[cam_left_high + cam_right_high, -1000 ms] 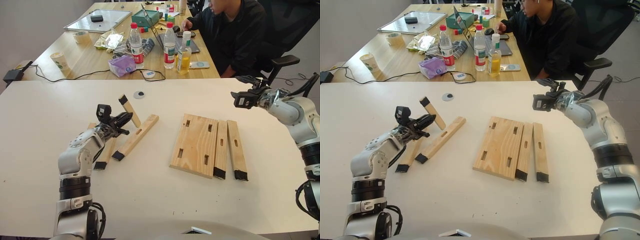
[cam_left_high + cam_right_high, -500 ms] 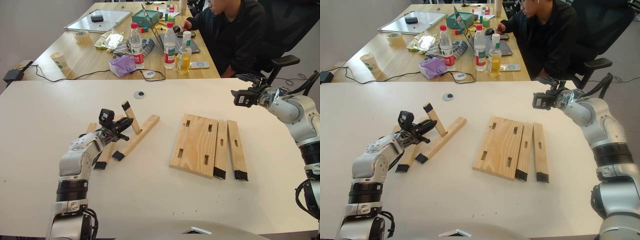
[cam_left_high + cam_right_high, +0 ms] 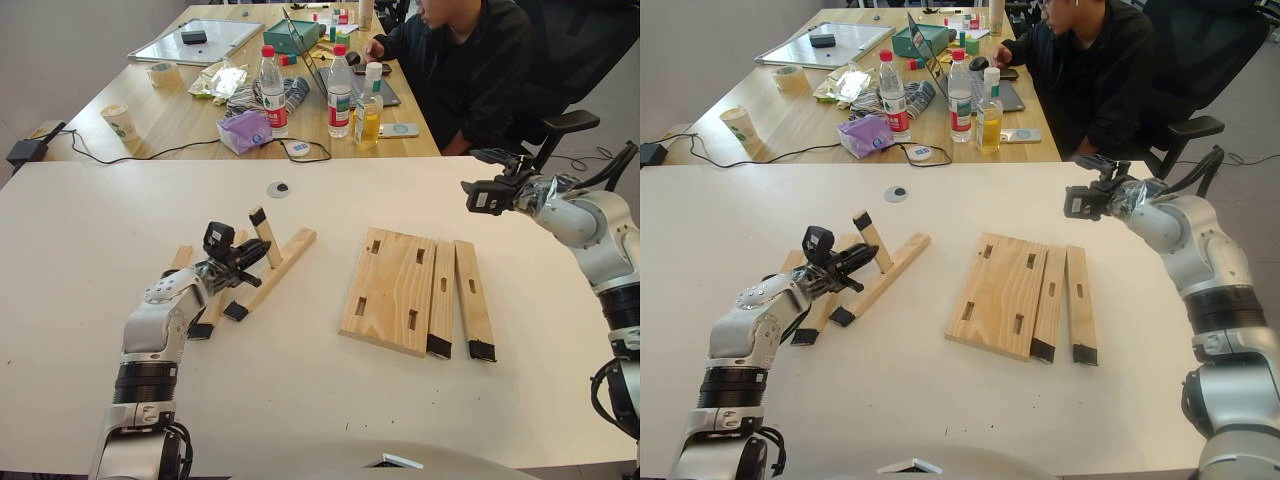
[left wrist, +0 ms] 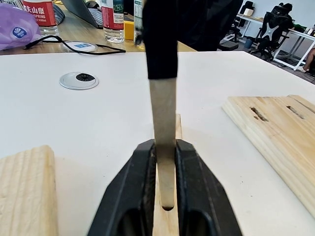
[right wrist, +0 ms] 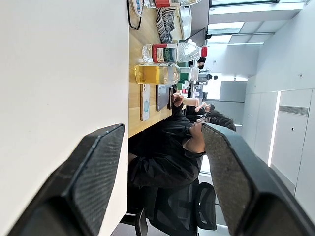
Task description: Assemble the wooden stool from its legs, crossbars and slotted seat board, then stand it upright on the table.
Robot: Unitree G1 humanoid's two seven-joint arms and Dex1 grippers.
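The left gripper (image 3: 248, 266) has its fingers clenched on a black-tipped crossbar (image 3: 264, 234), tilted over the slotted leg (image 3: 287, 260) on the tabletop (image 3: 300, 400), beside the seat board (image 3: 390, 288). The right gripper (image 5: 162, 132) hovers, fingers spread. Next job, likely: seating the crossbar's end squarely in a slot.

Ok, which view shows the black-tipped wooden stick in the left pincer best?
The left wrist view: the black-tipped wooden stick stands close up, its lower end clamped between the left pincer's fingers. Both eye views show it small and leaning, the grip partly hidden by the pincer. The right wrist view looks toward the far desk.
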